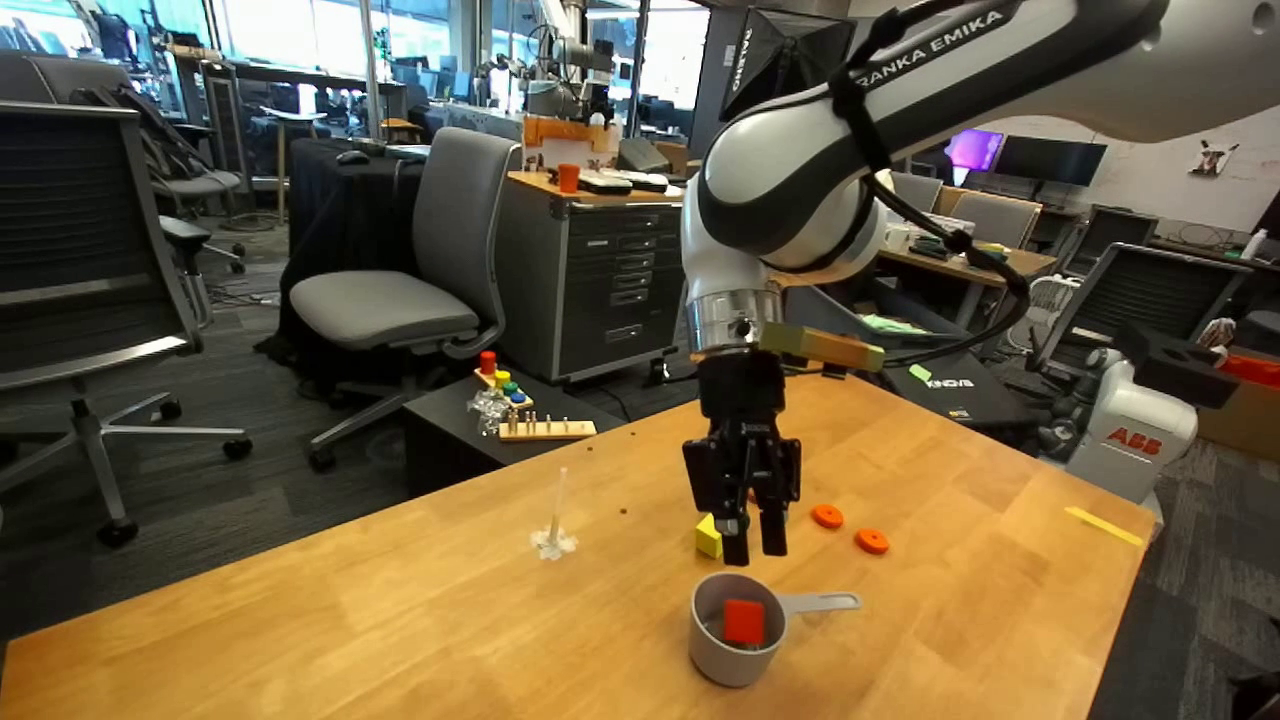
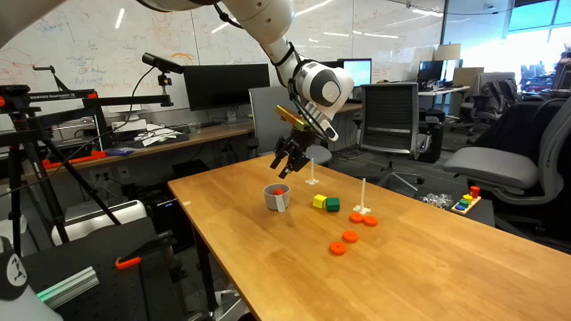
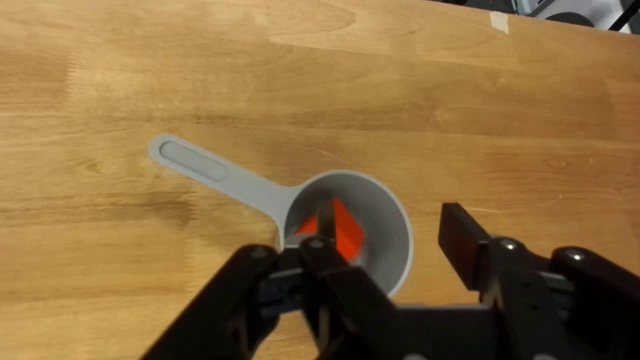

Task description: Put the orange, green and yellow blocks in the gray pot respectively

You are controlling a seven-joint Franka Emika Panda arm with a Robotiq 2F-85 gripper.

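Observation:
The gray pot (image 1: 722,662) stands upright on the table, with its handle to one side. It shows in an exterior view (image 2: 271,203) and the wrist view (image 3: 406,227). The orange-red block (image 1: 743,622) lies inside it, seen in the wrist view (image 3: 350,232) partly behind a finger. The yellow block (image 2: 319,201) and the dark green block (image 2: 333,204) sit side by side on the table. The yellow block also shows beside the fingers (image 1: 708,538); the green one is hidden there. My gripper (image 1: 754,548) is open and empty above the pot; its fingers are spread in the wrist view (image 3: 390,220).
Several orange discs (image 2: 337,248) lie flat on the table. Two thin upright pegs on bases stand there, one near the green block (image 2: 363,196) and one farther back (image 2: 312,171). A low black stand (image 1: 450,425) with toys is beside the table.

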